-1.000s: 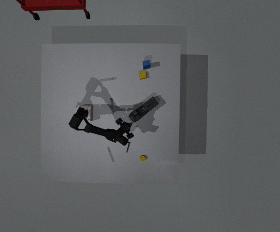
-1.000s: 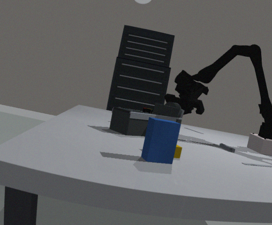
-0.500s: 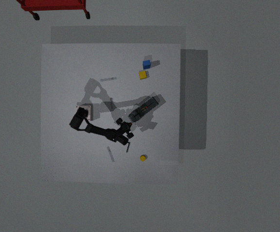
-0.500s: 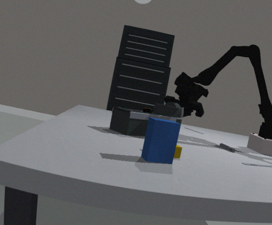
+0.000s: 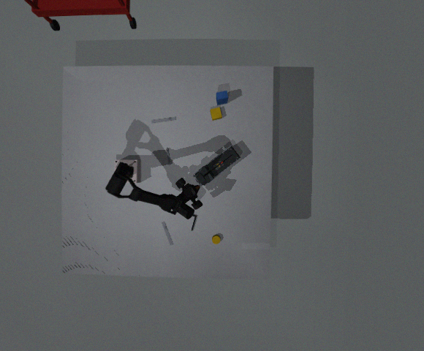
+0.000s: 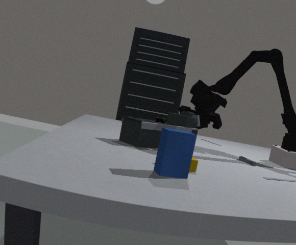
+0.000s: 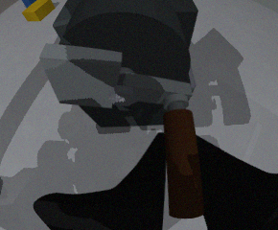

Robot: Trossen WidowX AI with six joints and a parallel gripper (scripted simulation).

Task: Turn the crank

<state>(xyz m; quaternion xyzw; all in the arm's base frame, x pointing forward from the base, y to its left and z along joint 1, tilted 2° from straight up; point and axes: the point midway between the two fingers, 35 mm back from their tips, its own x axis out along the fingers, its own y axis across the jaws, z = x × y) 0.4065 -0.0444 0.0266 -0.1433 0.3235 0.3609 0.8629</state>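
The machine (image 5: 227, 154) (image 6: 132, 131) (image 7: 129, 43) is a long dark grey box on the table, with its crank end toward the arm. The crank's brown handle (image 7: 182, 165) sticks out from a grey collar (image 7: 176, 101). My gripper (image 7: 173, 137) (image 5: 197, 188) is shut on this handle, one black finger on each side of it. In the top view, a tiny red spot (image 5: 221, 162) shows on the machine's top beside small yellow marks (image 5: 218, 164); it is too small to tell whether they are level. The wrist view does not show the pointer or the marks.
A blue block (image 5: 221, 97) (image 6: 174, 155) and a yellow block (image 5: 216, 113) (image 6: 193, 166) (image 7: 37, 11) stand off one side of the machine. A yellow cylinder (image 5: 216, 239), an angled dark rod (image 5: 194, 222) and a grey bar (image 5: 167, 232) lie on the other side.
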